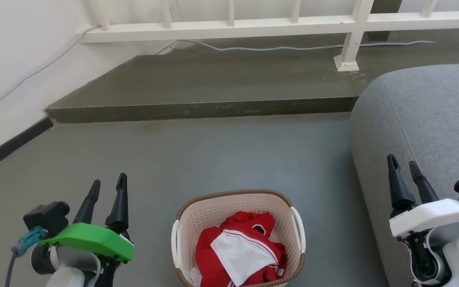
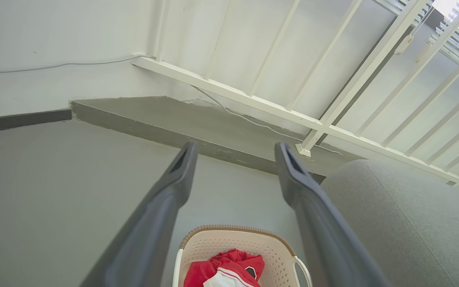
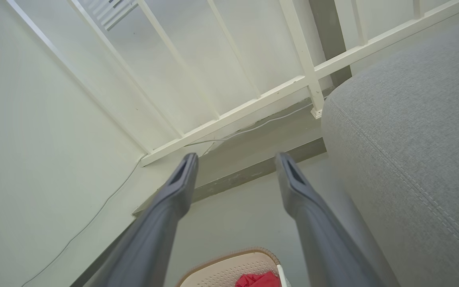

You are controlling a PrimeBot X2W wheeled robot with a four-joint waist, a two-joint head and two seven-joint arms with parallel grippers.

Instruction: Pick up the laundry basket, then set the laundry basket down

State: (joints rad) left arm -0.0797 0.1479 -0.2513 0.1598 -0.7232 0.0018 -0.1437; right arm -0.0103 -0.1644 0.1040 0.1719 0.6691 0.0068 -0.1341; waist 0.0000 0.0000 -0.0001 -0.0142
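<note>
Head view has the laundry basket sitting on the grey floor, between the left end effector and the right end effector, and touching neither one. It lies to the right of the left one and to the left of the right one, lower in the picture than their tips. Both white handles show, and red and white clothes lie inside. Each end effector has its two dark fingers apart and holds nothing. The right one is in front of the edge of a grey sofa. Past both sets of tips there is a low step and a white railing. Left wrist view looks along the left fingers and shows the gap between them clearly, with the far end of the basket low down between them. It adds a window blind high up to the right of the fingers. Right wrist view shows a wide gap between the right fingers too, with just the basket's far rim at the bottom. The sofa is big and close on their right side, with its stitched seam easy to see. A thin cable runs down the wall on their left.
</note>
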